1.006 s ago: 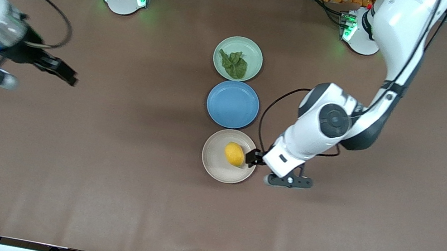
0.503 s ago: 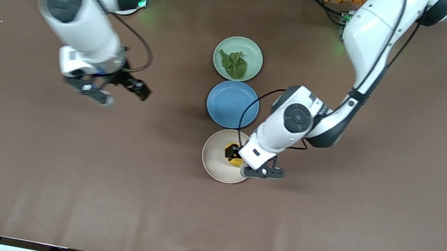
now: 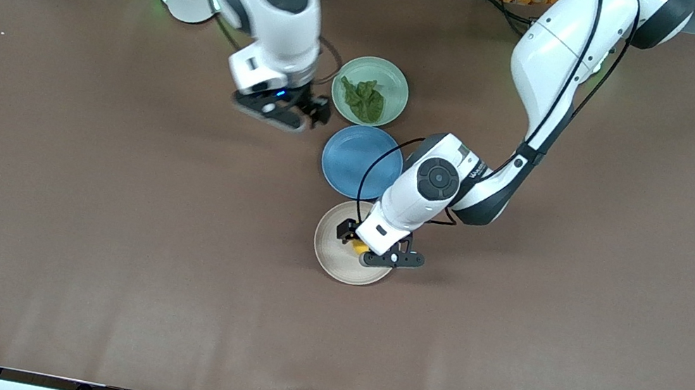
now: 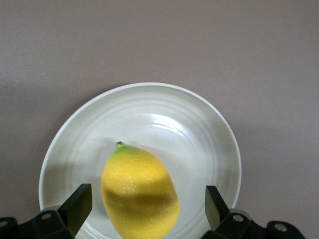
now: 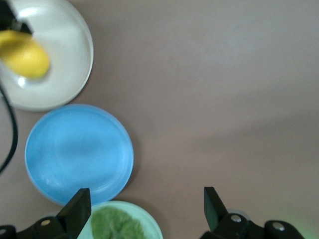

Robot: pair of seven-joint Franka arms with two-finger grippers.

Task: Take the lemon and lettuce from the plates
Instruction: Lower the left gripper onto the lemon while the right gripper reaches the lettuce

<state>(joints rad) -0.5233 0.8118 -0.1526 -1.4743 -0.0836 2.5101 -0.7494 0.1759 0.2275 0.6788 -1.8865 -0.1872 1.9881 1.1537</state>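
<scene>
Along the middle of the table [image 3: 94, 250], three plates are set in a row running from the edge where the robot bases stand toward the front camera's edge. Nearest the bases lies the mint green plate [image 3: 394, 83], and the lettuce [image 3: 364, 99] is seen resting in it. Next comes the blue plate [image 3: 353, 162], and nearest the front camera lies the beige plate [image 3: 331, 253], on which the lemon [image 4: 139, 196] is carried.

The left gripper [image 3: 359, 240] is lowered over the beige plate, its jaws spread wide with one finger on each side of the lemon; in the left wrist view the fingers [image 4: 76, 206] are seen apart from the fruit's skin, so nothing is gripped.

The right gripper [image 3: 311, 110] is held over the table just beside the mint green plate, toward the right arm's end, with its jaws likewise spread and nothing between them. In the right wrist view a part of the lettuce and the whole blue plate are shown.

Small grey lettering is visible on the left arm's wrist, but it cannot be read.
</scene>
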